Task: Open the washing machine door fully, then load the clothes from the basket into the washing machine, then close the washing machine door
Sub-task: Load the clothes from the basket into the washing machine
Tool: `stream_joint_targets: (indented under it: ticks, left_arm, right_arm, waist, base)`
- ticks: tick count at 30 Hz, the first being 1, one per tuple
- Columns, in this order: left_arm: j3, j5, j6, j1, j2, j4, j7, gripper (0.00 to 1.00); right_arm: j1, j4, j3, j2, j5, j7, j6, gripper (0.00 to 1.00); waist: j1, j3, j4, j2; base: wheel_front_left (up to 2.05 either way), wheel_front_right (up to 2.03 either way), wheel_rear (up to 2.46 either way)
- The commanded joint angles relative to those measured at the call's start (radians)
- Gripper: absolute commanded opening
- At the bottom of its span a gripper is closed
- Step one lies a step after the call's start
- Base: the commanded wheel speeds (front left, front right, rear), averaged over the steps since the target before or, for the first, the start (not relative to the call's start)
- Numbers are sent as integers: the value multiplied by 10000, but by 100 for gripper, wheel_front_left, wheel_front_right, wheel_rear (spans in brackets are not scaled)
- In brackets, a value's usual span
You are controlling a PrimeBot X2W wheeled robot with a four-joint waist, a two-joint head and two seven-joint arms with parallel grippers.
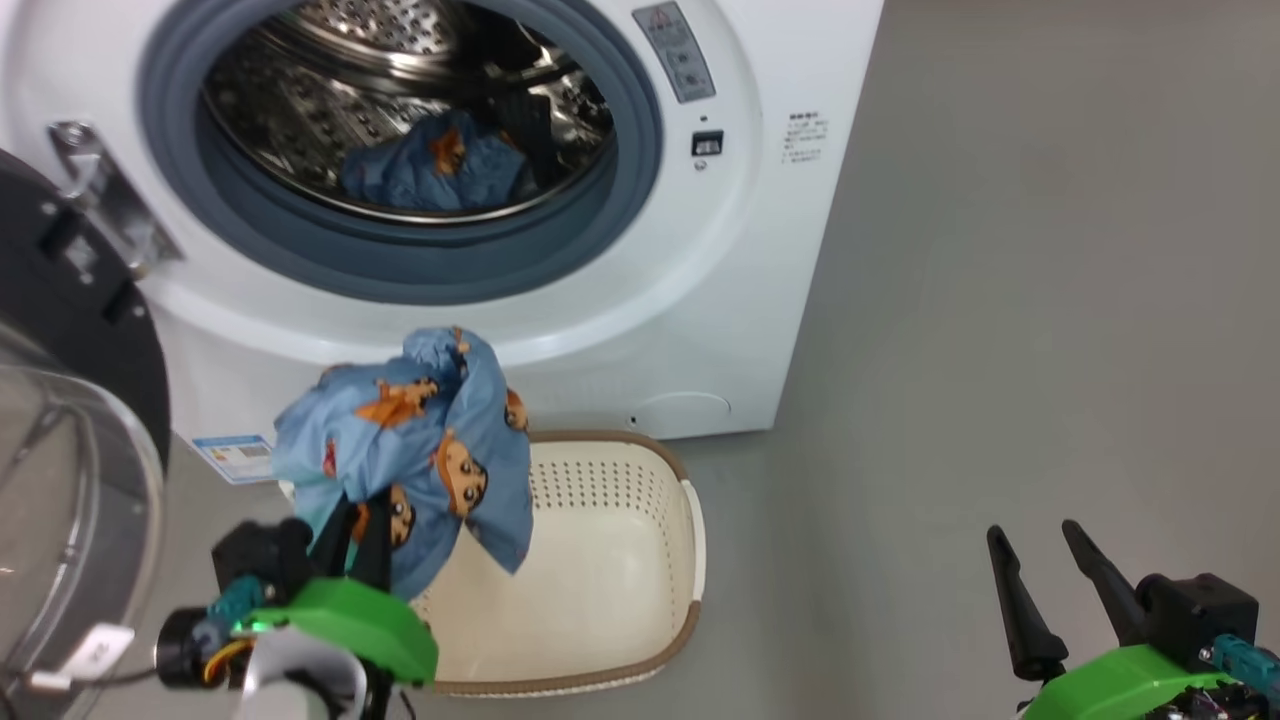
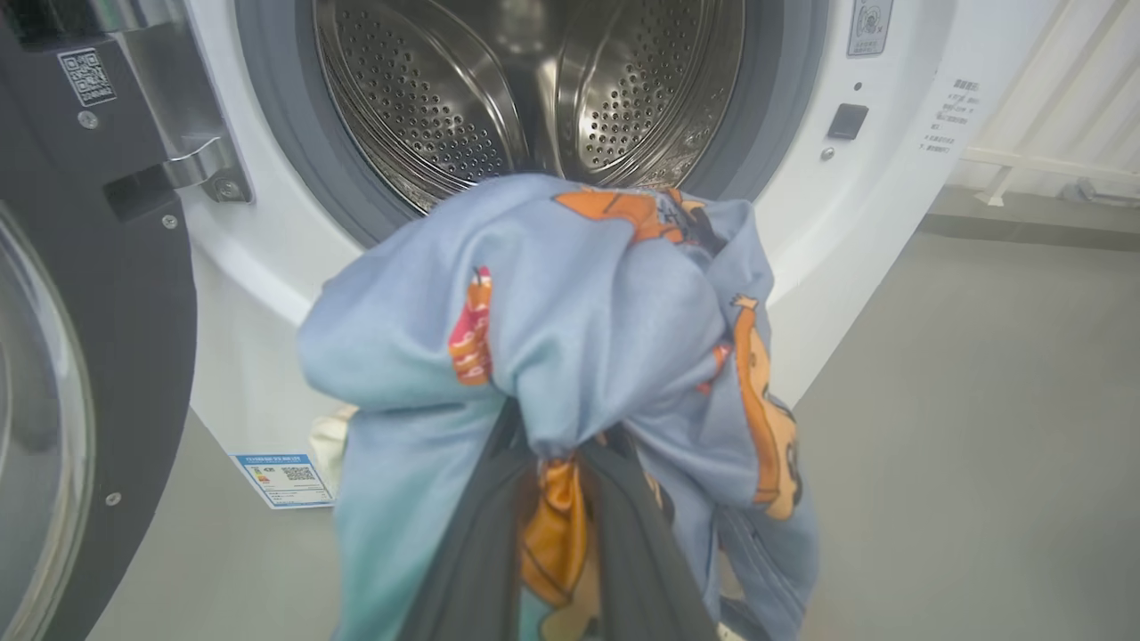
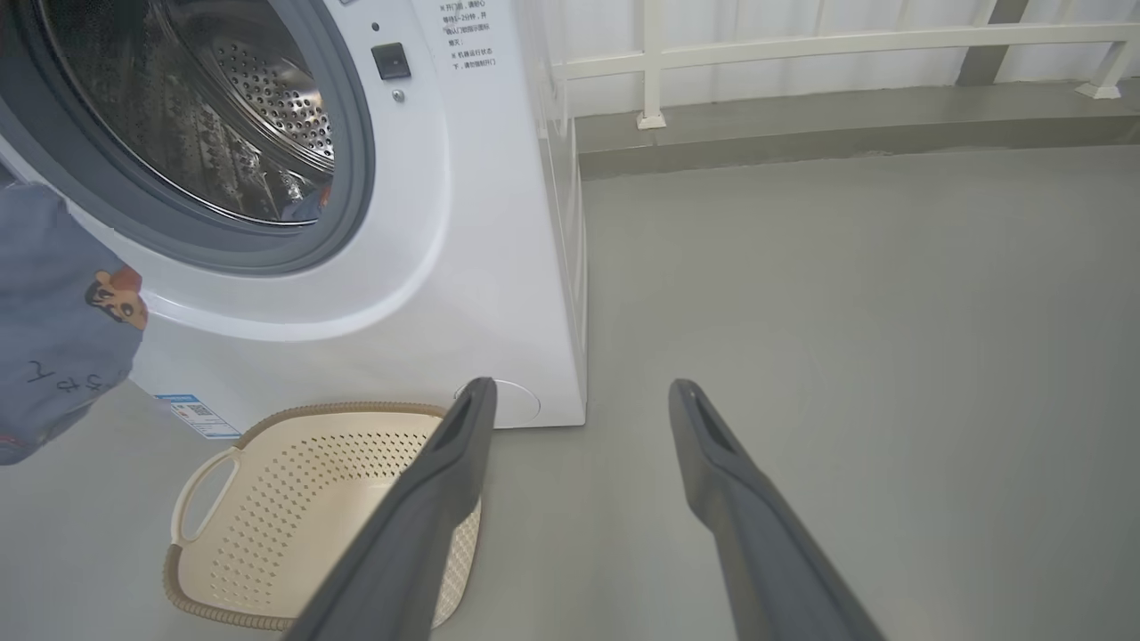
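The washer [image 1: 700, 330] stands in front of me with its door [image 1: 80, 320] swung wide open to my left, so the drum [image 1: 400, 70] is bare to view. On the floor [image 1: 1000, 300] just before the washer sits the basket [image 1: 640, 560], nothing in it. One blue piece [image 1: 440, 165] already lies at the bottom of the drum. My left fingers [image 2: 472, 561] are pinched shut on the clothes [image 1: 420, 440], which hang bunched above the basket's left end, below the drum mouth. My right fingers [image 1: 1020, 610] are spread wide and hold nothing, low at my right, well apart from the basket.
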Motion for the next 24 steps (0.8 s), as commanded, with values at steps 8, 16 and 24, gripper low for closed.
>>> stream_joint_targets:
  ticks: [8,16,24]
  left_arm:
    - [298,-240,-357,-2582,-44,1518,11,0]
    - [520,-350,-563,-5338,387,3569,601,0]
    - [692,-424,-751,-8103,1159,5576,1565,0]
  right_arm:
    - [-863,-124,465,-135,163,-394,44,100]
    - [-1510,354,556,-135,406,-1013,44,100]
    - [-2250,1196,1173,-135,993,-1812,44,100]
  waist:
    - [-1,1596,-1051,-1]
    - [-1,2871,-1851,-1]
    - [-1,3886,-2517,-1]
  base:
    - [0,0,0]
    - [0,0,0]
    - [0,0,0]
